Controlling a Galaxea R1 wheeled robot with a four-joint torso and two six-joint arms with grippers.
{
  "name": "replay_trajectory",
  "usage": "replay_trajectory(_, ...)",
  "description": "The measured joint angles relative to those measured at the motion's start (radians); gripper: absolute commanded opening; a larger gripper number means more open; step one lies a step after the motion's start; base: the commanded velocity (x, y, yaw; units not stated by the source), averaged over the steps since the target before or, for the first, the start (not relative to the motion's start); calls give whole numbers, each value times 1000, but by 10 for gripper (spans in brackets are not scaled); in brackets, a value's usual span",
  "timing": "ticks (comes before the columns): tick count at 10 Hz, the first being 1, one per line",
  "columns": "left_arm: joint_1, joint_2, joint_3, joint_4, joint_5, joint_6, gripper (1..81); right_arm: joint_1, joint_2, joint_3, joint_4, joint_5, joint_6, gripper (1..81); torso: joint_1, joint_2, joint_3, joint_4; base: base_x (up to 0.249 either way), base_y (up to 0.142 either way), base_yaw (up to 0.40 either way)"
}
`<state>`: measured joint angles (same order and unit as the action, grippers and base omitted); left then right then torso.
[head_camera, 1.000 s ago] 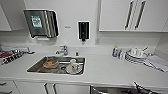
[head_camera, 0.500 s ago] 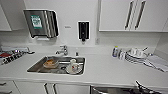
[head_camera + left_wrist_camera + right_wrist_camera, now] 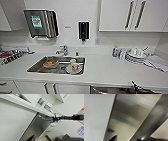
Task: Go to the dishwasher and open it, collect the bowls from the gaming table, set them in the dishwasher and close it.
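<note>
Nothing but the right arm has moved since the earlier head pictures: the sink, the dishes and the wall fittings sit where they did, and the camera has held its place.

The head view looks down on a white table (image 3: 107, 70) with a steel sink (image 3: 37, 68) set into it. In the sink lie an orange-brown bowl (image 3: 50, 63) and a white cup (image 3: 74, 67) on a plate. A tap (image 3: 63, 50) stands behind the sink. On the wall hang a paper dispenser (image 3: 41, 23) and a dark soap dispenser (image 3: 83, 30). At the right of the table is a stack of white plates (image 3: 135, 57), with a small bottle (image 3: 115, 51) beside it. White cupboards (image 3: 125, 15) hang above.

The dishwasher (image 3: 37, 126) sits under the table, its steel front just right of a white cabinet door; its top edge shows at the bottom of the head view. In the left wrist view the right arm (image 3: 67, 117) reaches across to the top of the steel door, and the right gripper (image 3: 52, 119) meets the door there at its handle. The door looks tilted slightly out at the top. The right wrist view looks close along the steel front with the bar handle (image 3: 151, 121) running across it. Whether the right jaws are closed on the handle I cannot tell. The left jaws (image 3: 48, 137) show as dark tips with a wide gap between them, holding nothing.
</note>
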<state>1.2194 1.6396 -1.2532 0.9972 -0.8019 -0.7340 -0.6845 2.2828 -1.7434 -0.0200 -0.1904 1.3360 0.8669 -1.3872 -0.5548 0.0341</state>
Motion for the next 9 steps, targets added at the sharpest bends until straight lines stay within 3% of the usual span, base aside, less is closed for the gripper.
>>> replay_trajectory(5, 0, 6, 0, 5, 0, 0, 811, -50, 47, -92, 1, 10, -3, 811, 0, 0, 0, 0, 0, 0, 0)
replay_trajectory(9, 0, 7, -1, 6, 0, 0, 811, -70, 64, -130, 0, 60, -16, 811, 0, 0, 0, 0, 0, 0, 0)
